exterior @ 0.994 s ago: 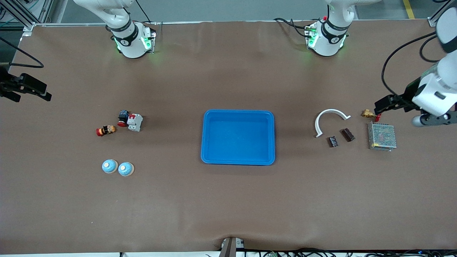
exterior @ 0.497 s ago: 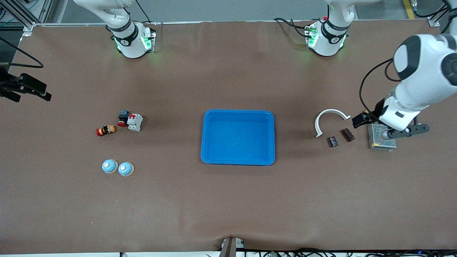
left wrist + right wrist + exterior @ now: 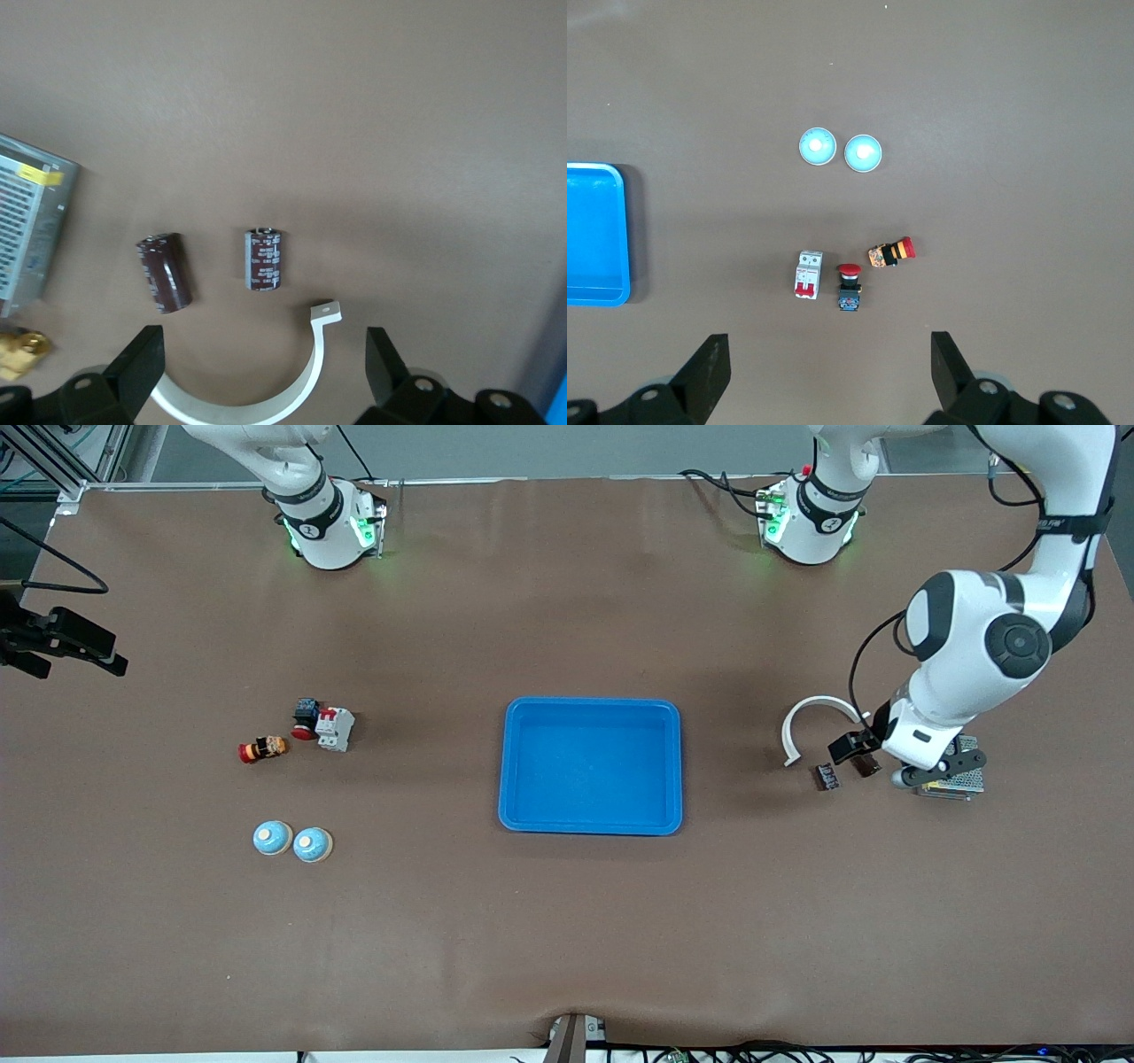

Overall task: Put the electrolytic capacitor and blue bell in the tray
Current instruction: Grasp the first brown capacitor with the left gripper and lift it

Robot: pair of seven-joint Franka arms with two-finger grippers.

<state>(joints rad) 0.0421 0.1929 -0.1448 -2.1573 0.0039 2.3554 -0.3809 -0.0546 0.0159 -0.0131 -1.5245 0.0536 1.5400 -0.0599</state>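
Two dark brown electrolytic capacitors (image 3: 264,259) (image 3: 164,273) lie side by side on the table; in the front view one (image 3: 827,776) shows fully and the other (image 3: 866,764) is partly covered by my left gripper (image 3: 852,746). That gripper (image 3: 259,372) is open and empty, above the capacitors and the white clamp. Two blue bells (image 3: 272,838) (image 3: 312,844) sit toward the right arm's end, also in the right wrist view (image 3: 817,147) (image 3: 863,153). The bright-blue tray (image 3: 591,703) is empty at the table's middle. My right gripper (image 3: 826,372) is open and empty, waiting high at that end (image 3: 106,657).
A white curved clamp (image 3: 266,400), a grey mesh box (image 3: 961,781) and a brass fitting (image 3: 18,350) lie beside the capacitors. A white circuit breaker (image 3: 336,729), a red push button (image 3: 305,719) and an orange-red button (image 3: 262,749) lie farther from the camera than the bells.
My left arm has swung in from the table's end, past the mesh box, and now hangs over the capacitors. The right arm has not moved.
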